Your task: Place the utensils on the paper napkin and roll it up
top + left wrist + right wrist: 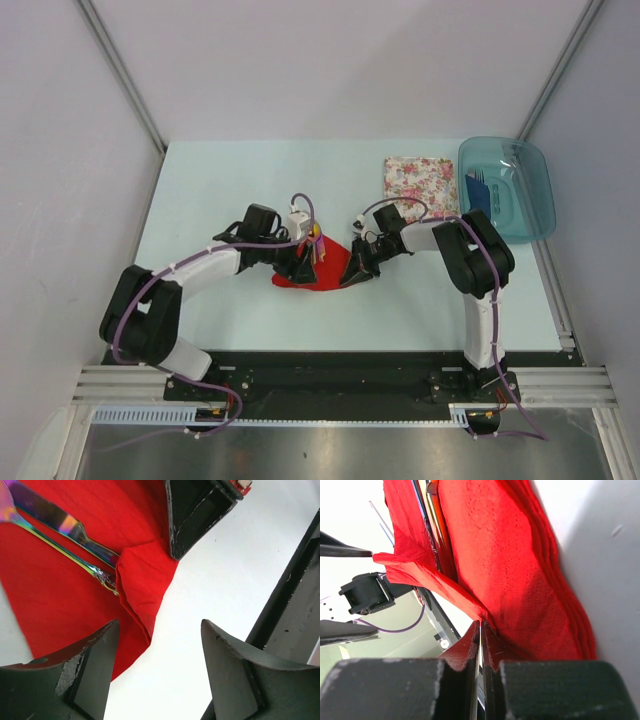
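On the surface (220, 190), the right hand (481, 629) is closed on an edge of the paper napkin (520, 580), apparently to fold it over the utensils (65, 527). The left hand (159, 630) hangs open and empty beside them.

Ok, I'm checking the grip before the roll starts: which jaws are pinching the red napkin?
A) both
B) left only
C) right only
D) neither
C: on the right gripper the jaws are shut on an edge of the paper napkin, while on the left gripper they stand apart with nothing between them.
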### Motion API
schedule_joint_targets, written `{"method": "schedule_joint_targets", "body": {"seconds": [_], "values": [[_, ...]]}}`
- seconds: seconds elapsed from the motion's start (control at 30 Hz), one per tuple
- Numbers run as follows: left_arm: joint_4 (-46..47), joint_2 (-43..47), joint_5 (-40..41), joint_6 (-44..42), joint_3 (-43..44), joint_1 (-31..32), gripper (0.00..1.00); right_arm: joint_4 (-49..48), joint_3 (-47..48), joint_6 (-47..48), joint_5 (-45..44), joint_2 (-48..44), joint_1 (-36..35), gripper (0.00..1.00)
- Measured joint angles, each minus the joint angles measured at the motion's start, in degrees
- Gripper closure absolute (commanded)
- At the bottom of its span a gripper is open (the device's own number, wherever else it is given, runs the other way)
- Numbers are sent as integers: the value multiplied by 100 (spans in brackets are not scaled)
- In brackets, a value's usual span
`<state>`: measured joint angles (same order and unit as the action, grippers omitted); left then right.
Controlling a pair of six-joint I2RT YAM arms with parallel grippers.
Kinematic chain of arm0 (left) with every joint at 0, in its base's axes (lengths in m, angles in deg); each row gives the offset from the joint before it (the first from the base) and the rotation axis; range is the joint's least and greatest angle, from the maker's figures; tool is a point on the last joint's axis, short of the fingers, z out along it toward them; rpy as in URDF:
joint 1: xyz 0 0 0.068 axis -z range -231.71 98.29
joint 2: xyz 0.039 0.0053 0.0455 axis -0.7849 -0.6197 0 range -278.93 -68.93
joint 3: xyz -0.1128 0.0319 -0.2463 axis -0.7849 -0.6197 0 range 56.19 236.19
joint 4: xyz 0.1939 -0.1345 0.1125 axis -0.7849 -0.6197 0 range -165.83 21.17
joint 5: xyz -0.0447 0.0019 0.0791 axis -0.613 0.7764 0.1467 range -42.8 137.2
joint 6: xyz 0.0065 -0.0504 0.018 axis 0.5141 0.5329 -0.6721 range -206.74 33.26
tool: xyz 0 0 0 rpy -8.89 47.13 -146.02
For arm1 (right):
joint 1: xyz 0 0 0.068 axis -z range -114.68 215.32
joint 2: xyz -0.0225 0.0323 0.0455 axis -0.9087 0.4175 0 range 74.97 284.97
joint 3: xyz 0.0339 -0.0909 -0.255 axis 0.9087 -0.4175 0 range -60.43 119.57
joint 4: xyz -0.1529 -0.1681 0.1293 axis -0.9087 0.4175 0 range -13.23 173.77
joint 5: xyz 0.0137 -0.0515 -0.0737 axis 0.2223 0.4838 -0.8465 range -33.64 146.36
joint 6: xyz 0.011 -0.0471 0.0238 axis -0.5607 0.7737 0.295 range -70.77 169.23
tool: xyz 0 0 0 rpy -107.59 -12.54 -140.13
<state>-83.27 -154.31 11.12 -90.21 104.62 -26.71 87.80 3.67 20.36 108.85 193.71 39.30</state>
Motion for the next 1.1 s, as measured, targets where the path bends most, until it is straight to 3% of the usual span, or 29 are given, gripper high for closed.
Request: {"method": "schedule_joint_targets", "body": {"seconds": [0.2,0.5,0.73,0.83,0.97,1.1], "values": [[184,-273,-48,306,-116,0,32,0,0,0,-4,0,0,93],[278,-605,-55,367,-160,0,47,2,0,0,-9,0,0,93],[225,-868,-48,402,-157,0,78,13,0,0,-13,0,7,93],[144,-986,-24,420,-109,-2,83,26,0,0,-13,0,15,93],[0,-1211,-11,457,70,-11,81,46,0,2,-13,0,28,93],[-142,-1366,-13,496,205,-55,73,57,0,9,-13,0,33,93]]}}
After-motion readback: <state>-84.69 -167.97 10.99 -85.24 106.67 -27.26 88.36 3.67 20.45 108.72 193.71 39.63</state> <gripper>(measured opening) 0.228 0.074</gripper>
